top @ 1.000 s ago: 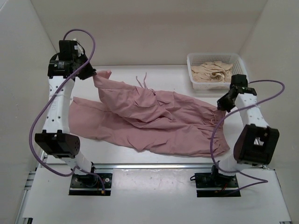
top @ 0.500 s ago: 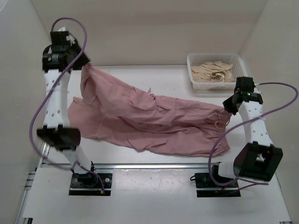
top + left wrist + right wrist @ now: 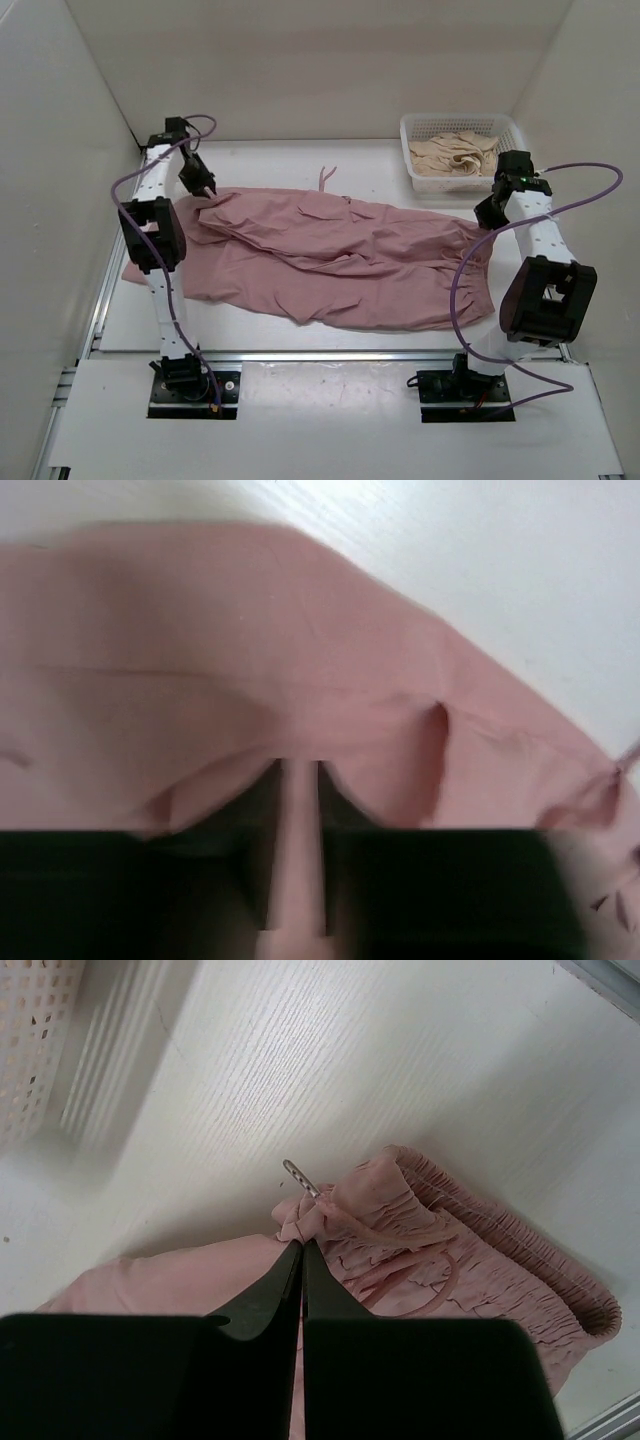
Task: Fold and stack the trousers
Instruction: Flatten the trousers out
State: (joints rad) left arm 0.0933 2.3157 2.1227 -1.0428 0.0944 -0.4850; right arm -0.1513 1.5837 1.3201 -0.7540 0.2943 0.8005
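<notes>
1 pair dusty-pink trousers (image 3: pixel 330 262), lying spread left to right across the table (image 3: pixel 260 160), gathered waist at right; left gripper (image 3: pixel 207 190) slightly open over fabric at its far-left end, right gripper (image 3: pixel 487 220) pinched tight on the waistband; 1 white basket (image 3: pixel 460 118), far right, holding a beige garment (image 3: pixel 455 155).

- White tabletop (image 3: pixel 270 160) fills the middle of the frame.
- Pink trousers (image 3: pixel 330 260) lie spread across it from left to right.
- Their drawstring (image 3: pixel 327 176) trails onto bare surface, upper centre.
- White basket (image 3: pixel 406 145) stands at upper right.
</notes>
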